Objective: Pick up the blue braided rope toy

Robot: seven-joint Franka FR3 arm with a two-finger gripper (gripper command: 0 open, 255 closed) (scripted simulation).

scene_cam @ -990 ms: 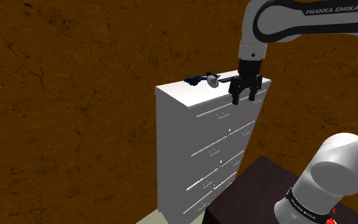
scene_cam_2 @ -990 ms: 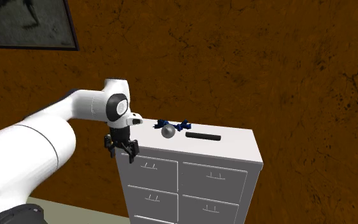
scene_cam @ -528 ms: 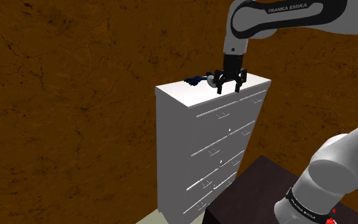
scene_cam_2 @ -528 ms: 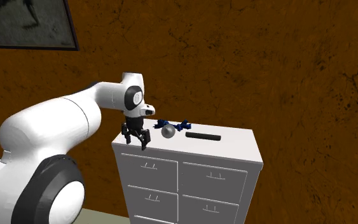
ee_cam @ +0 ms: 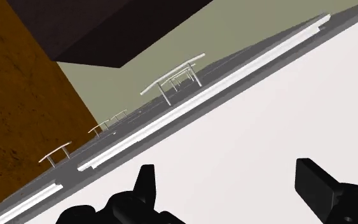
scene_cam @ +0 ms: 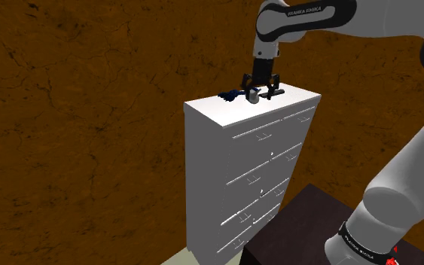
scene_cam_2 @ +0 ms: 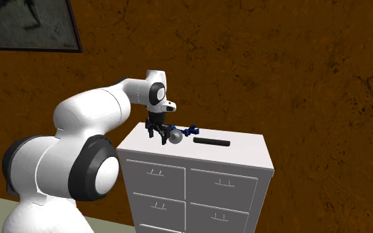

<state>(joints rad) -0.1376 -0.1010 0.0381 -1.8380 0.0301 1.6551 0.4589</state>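
Your arm (scene_cam: 308, 16) rises from the dark stand (scene_cam: 293, 229) at the shoulder view's lower right and leaves that view at its right edge. It returns along the top edge as a near-level forearm. At the wrist it bends sharply down, so the hand points almost straight at the top of the white dresser (scene_cam_2: 244, 149). In the second exterior view the elbow bulks large at the lower left, and the forearm climbs to the right toward the wrist above the dresser's near left corner.

The gripper (scene_cam_2: 156, 131) hangs low over the dresser top; contact with the surface cannot be confirmed. Its jaws are released. In the wrist view the two fingers (ee_cam: 147, 181) stand well apart over bare white surface, with nothing between them. Beyond the dresser's front edge, that view shows the drawer handles (ee_cam: 174, 77), the olive floor (ee_cam: 254, 25) and the stand.

The blue rope toy (scene_cam_2: 191, 129) lies on the dresser top toward the back edge, ungrasped. It is just beside a grey ball (scene_cam_2: 176, 136), which sits between it and the gripper in the second exterior view. A black bar (scene_cam_2: 211, 141) lies flat on the top, further to that view's right. In the shoulder view the toy shows just left of the gripper.

A brown wall (scene_cam: 89, 113) stands behind the dresser. A framed picture (scene_cam_2: 26, 23) hangs at the second exterior view's upper left.
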